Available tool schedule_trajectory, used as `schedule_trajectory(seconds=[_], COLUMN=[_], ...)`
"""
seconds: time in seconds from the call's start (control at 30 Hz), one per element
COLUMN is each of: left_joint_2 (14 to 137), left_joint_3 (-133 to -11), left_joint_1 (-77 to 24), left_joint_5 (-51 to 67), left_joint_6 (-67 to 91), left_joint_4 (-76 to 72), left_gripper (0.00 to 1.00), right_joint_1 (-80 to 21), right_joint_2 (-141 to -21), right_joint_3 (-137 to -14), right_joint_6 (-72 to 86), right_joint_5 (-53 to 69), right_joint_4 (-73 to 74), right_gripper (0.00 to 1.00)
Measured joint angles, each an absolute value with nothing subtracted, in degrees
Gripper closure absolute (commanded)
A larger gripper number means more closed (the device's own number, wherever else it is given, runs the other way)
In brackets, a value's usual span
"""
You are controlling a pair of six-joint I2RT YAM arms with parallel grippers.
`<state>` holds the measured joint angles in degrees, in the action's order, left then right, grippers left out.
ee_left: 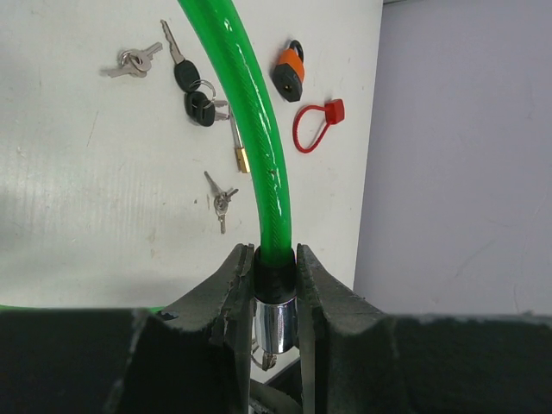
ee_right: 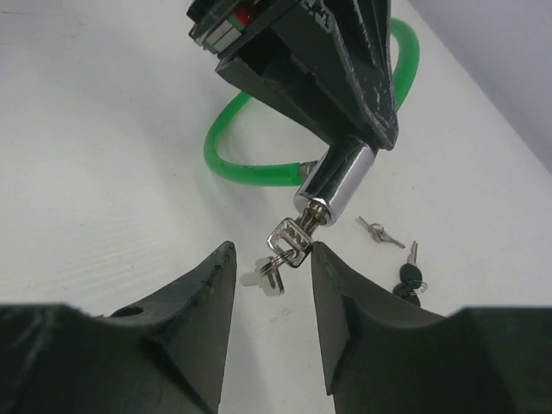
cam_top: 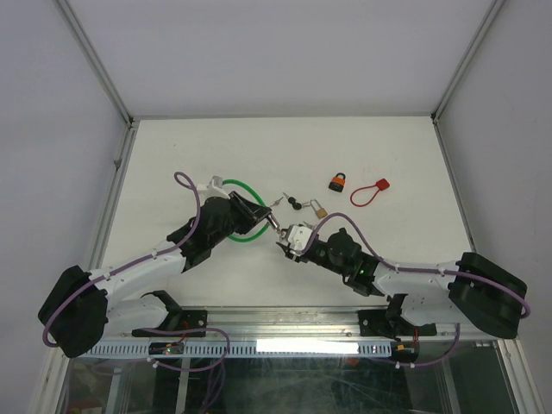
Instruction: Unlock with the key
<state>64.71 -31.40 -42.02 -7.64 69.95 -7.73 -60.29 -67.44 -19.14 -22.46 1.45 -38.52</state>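
Note:
A green cable lock (cam_top: 244, 186) is held curled above the white table, and its chrome cylinder end (ee_left: 276, 317) is lifted off the surface. My left gripper (ee_left: 276, 269) is shut on that end, clamping the black collar and chrome barrel. A silver key (ee_right: 294, 236) sticks in the cylinder's (ee_right: 336, 183) keyhole, with a ring and white tag (ee_right: 264, 276) hanging from it. My right gripper (ee_right: 272, 259) is open around the key. Its right finger touches the key's head and its left finger stands clear.
Spare keys lie beyond the cable: a silver pair (ee_left: 135, 60), black-headed keys (ee_left: 194, 90) and a small set (ee_left: 222, 197). An orange padlock (cam_top: 338, 182), a red loop lock (cam_top: 371, 191) and a brass padlock (cam_top: 317, 208) sit further right.

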Motion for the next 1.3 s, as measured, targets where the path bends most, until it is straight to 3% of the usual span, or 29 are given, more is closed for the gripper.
schedule_trajectory(seconds=[0.2, 0.5, 0.77, 1.3], left_joint_2=[64.95, 64.95, 64.93, 63.55], left_joint_3=[-31.59, -31.62, -31.62, -30.37], left_joint_1=[-42.02, -42.02, -42.0, -41.98], left_joint_5=[-7.64, -7.97, -8.51, -7.92], left_joint_6=[70.57, 71.55, 72.62, 73.58], left_joint_4=[-7.46, -6.83, -6.24, -6.02], left_gripper=[1.0, 1.0, 1.0, 0.99], right_joint_1=[-61.47, -62.37, -62.67, -62.61], right_joint_2=[-71.05, -72.88, -72.58, -70.76], right_joint_3=[-18.7, -18.7, -18.61, -18.22], right_joint_6=[-26.57, -27.31, -22.57, -7.11], right_joint_5=[-2.63, -5.76, -9.28, -11.18], right_joint_4=[-46.39, -48.69, -49.34, -48.42], right_gripper=[0.74, 0.78, 1.0, 1.0])
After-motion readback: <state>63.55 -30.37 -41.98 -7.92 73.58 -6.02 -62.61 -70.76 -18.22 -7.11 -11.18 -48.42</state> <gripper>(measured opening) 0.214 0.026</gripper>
